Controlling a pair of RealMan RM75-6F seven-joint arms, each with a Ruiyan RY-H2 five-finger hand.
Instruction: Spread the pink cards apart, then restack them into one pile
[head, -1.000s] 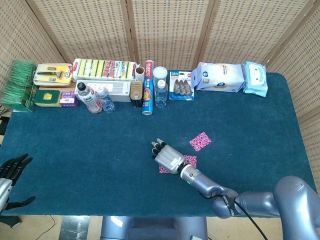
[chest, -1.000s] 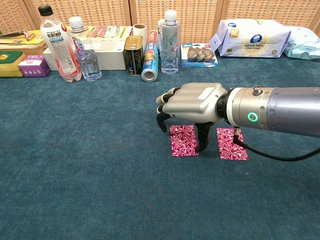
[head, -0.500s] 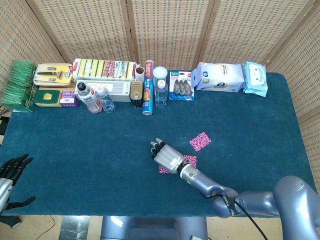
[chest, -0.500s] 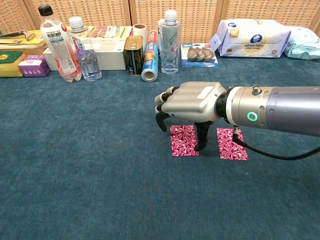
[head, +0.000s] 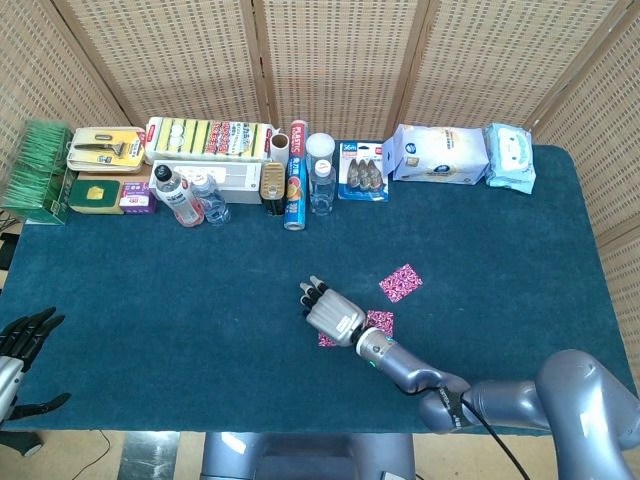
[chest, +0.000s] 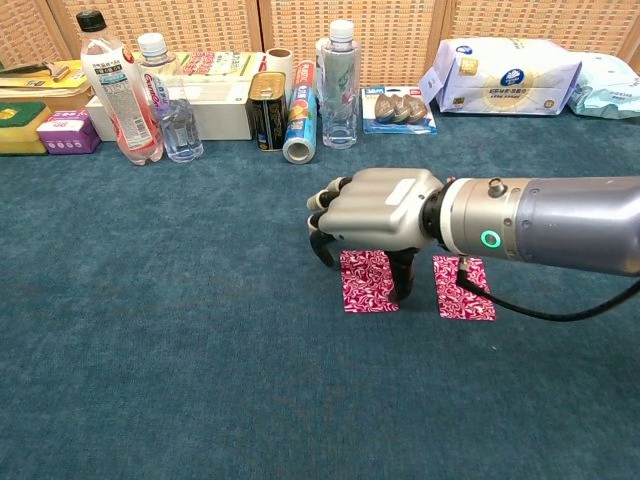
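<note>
Right hand (chest: 375, 205): palm down above the tabletop (chest: 150, 330), toward the near edge, about midway along it. Fingers (chest: 322, 232) curled downward, tips clear of the cloth. Thumb (chest: 402, 278) points straight down, its tip at the right edge of the near-left card, on or just above it; contact cannot be confirmed. Nothing is gripped.
Left hand (head: 22, 340): at the near left corner, above the tabletop, dark fingers spread apart and holding nothing.
Pink cards: three visible, all flat on the blue cloth. Near-left card (chest: 367, 281) lies under the right hand. Near-right card (chest: 462, 287) sits just beside it, a strip of cloth between them, partly under the wrist. Far card (head: 400, 282) lies apart, toward the far edge and to the right, turned at an angle.
Far edge: a row of bottles (chest: 112, 85), a can (chest: 267, 110), sponges (head: 208, 138) and wipes packs (chest: 510, 75), well apart from the cards.
</note>
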